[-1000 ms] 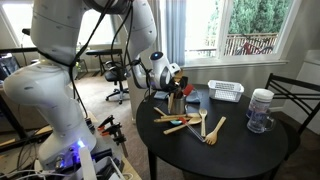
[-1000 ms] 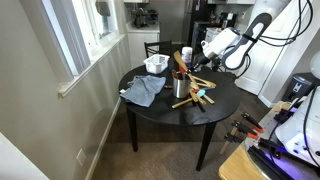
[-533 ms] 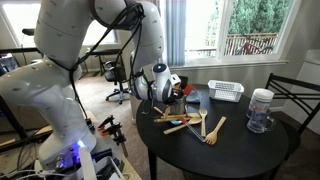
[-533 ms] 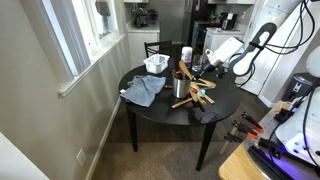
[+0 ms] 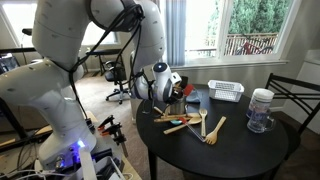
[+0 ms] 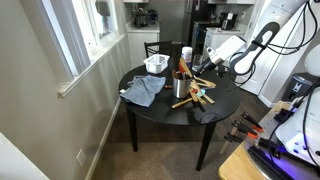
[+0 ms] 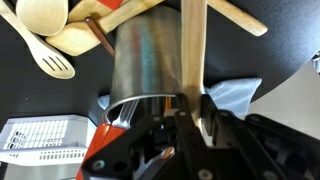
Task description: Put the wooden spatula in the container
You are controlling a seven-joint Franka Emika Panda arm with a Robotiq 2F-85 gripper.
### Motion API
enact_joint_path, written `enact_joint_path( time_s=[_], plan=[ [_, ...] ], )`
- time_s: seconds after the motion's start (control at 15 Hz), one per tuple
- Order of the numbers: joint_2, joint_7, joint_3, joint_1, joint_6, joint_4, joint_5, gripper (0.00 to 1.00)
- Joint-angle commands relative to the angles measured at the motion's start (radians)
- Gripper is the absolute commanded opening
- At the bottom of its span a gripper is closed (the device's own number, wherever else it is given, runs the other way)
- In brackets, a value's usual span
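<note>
Arm is sitting lower vs 1 s ago; jaws are clamping wooden spatula (image 7: 193, 50) upright, prob. hanging just beside container (image 7: 150, 60) on desk (image 5: 240, 145), lining up w/ rim for entry.

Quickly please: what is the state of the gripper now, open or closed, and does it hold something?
Gripper: jaws closed on the handle of the long pale wooden spatula.

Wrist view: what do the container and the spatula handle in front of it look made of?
The container looks like metal, probably brushed steel: a grey sheen with streaky coloured reflections. The wooden spatula looks like pale bare wood: matte tan with no gloss, though the grain is too blurred to confirm.
</note>
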Motion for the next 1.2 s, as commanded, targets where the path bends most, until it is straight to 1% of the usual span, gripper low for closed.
enact_joint_path(
  time_s=[0.0,0.07,0.13,0.2,0.4,0.53,0.6,0.67,0.8,0.93,1.07,1.13],
  plan=[
    [-0.032,0.033,0.089,-0.095,0.012,-0.031,-0.051,0.09],
    [-0.048,0.03,0.098,-0.102,0.027,-0.036,-0.042,0.09],
    [-0.046,0.023,0.156,-0.154,0.006,-0.027,-0.035,0.09],
    [-0.061,0.024,0.177,-0.17,0.006,-0.033,-0.03,0.09],
    [-0.097,0.015,0.265,-0.236,0.006,-0.042,-0.012,0.09],
    [-0.101,0.001,0.317,-0.268,0.005,-0.035,-0.014,0.09],
    [-0.104,-0.029,0.361,-0.304,0.005,-0.045,0.006,0.09],
    [-0.104,-0.032,0.383,-0.317,0.005,-0.039,0.011,0.09],
    [-0.108,-0.033,0.413,-0.321,0.005,-0.018,0.036,0.09],
    [-0.082,-0.041,0.44,-0.327,0.005,0.023,0.059,0.09],
    [-0.062,-0.057,0.426,-0.286,0.005,0.075,0.095,0.09],
    [-0.062,-0.065,0.402,-0.252,0.005,0.098,0.117,0.09]
  ],
)
